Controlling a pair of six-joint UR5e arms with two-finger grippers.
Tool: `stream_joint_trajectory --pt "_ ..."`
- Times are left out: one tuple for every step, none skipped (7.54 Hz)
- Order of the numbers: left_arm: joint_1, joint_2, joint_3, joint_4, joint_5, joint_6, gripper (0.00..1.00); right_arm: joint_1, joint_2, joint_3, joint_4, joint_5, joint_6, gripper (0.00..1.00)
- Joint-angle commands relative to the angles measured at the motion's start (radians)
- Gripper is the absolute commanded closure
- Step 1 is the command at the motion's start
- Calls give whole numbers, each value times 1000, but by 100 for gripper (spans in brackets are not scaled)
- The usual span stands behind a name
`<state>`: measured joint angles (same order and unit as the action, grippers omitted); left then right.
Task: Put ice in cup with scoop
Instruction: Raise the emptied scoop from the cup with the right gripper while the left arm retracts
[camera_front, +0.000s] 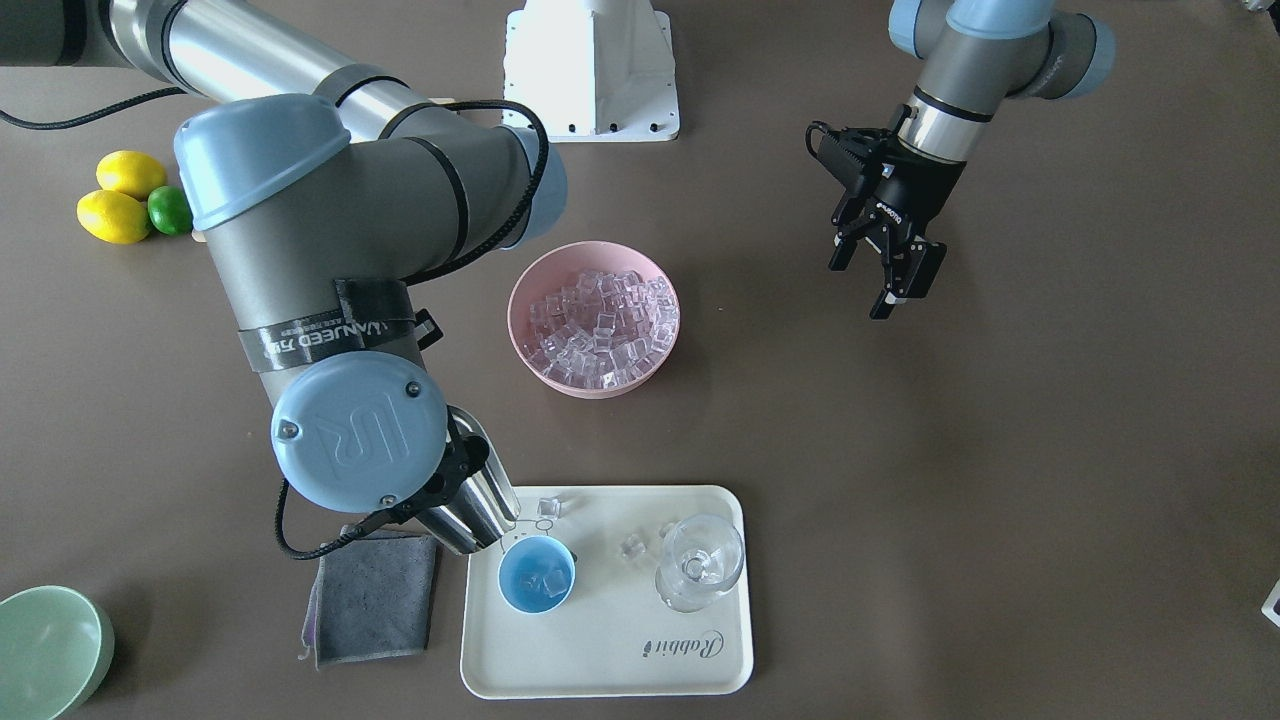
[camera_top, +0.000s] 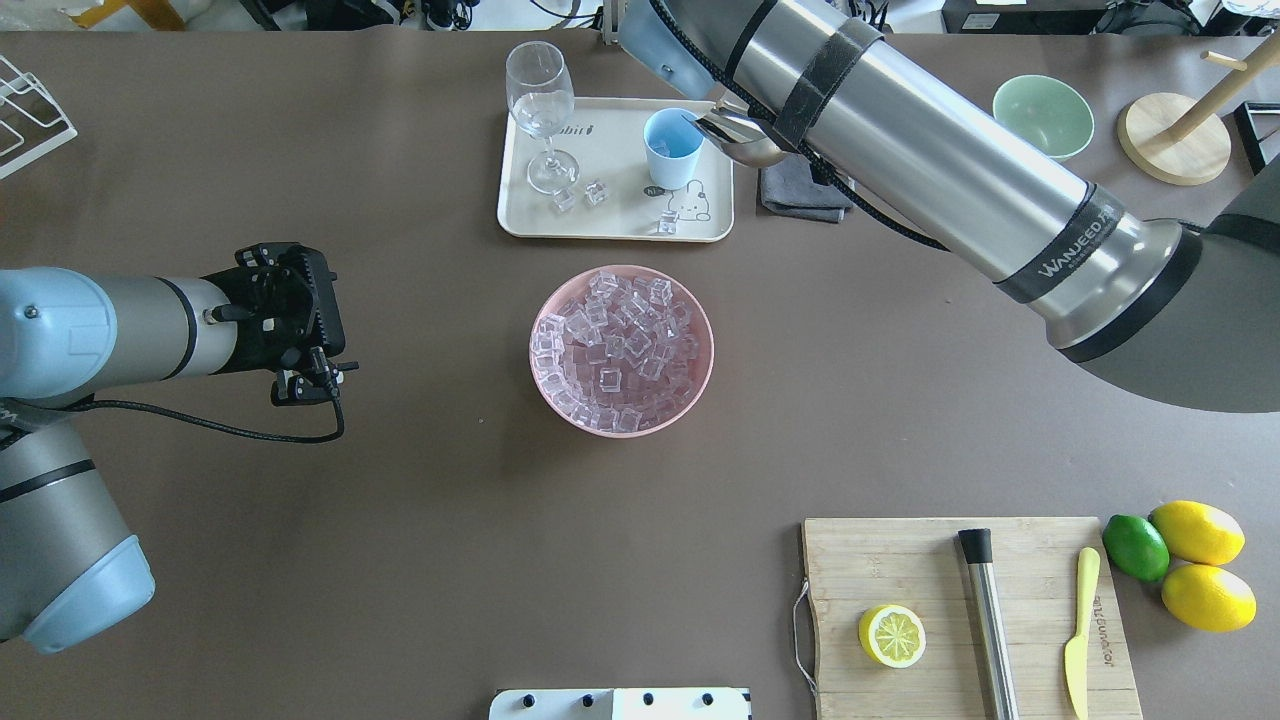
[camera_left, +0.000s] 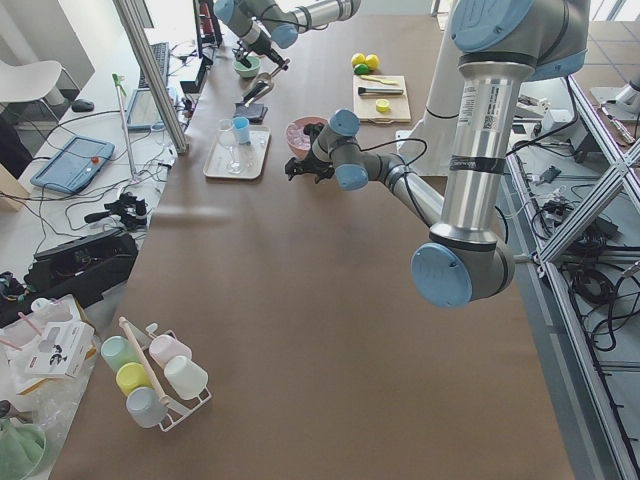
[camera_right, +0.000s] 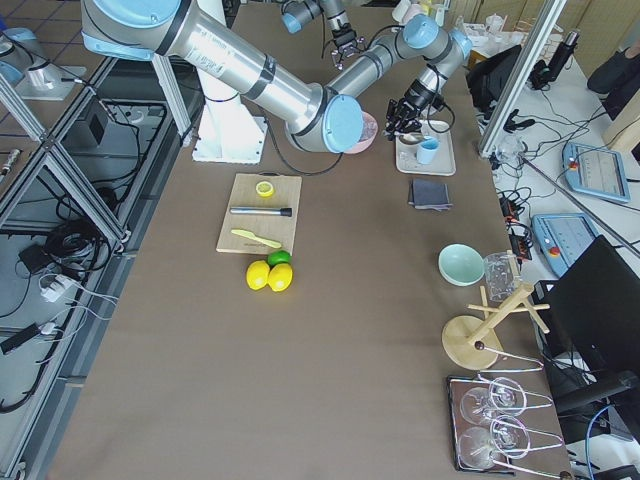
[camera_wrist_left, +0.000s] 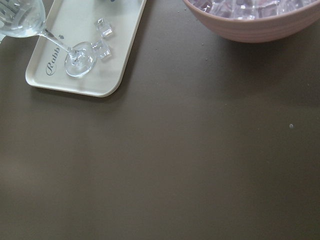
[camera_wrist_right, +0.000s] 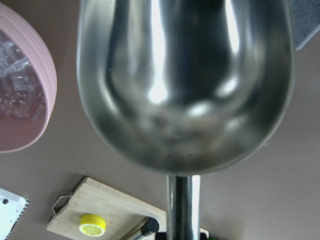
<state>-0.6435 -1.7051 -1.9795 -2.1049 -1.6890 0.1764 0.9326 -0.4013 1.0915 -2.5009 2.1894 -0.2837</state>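
The light-blue cup (camera_front: 537, 573) stands on the cream tray (camera_front: 600, 650) with a few ice cubes inside; it also shows in the overhead view (camera_top: 672, 148). My right gripper (camera_front: 462, 478) is shut on the steel scoop (camera_front: 485, 495), which tilts down with its lip at the cup's rim. In the right wrist view the scoop's trough (camera_wrist_right: 185, 85) fills the upper middle of the frame and no ice shows in it. The pink bowl (camera_front: 530, 300) holds many clear ice cubes (camera_front: 595, 325). Loose cubes (camera_front: 549, 507) lie on the tray. My left gripper (camera_front: 868, 280) is open and empty, away from the bowl.
A clear stemmed glass (camera_front: 700, 560) stands on the tray beside the cup. A grey cloth (camera_front: 372, 598) and a pale green bowl (camera_front: 45, 650) lie near the tray. Lemons and a lime (camera_front: 172, 211) and a cutting board (camera_top: 960, 610) with a rod sit near the robot.
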Motion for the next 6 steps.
stream_joint_trajectory --pt "-19 33 -41 93 -3 0 2 0 -146 209 -4 -19 15 100" --pt "-40 60 -54 115 -7 0 2 2 -225 297 -7 -8 18 100" --pt "-77 80 -56 127 -55 0 2 3 -361 473 -4 -4 44 100" --pt "-135 97 -56 172 -125 -2 2 2 -510 672 7 -5 143 100" --pt "-197 113 -55 236 -174 -2 2 -4 -604 777 48 -2 212 100" --pt "-250 131 -50 253 -231 -2 2 -5 -658 833 50 7 216 100"
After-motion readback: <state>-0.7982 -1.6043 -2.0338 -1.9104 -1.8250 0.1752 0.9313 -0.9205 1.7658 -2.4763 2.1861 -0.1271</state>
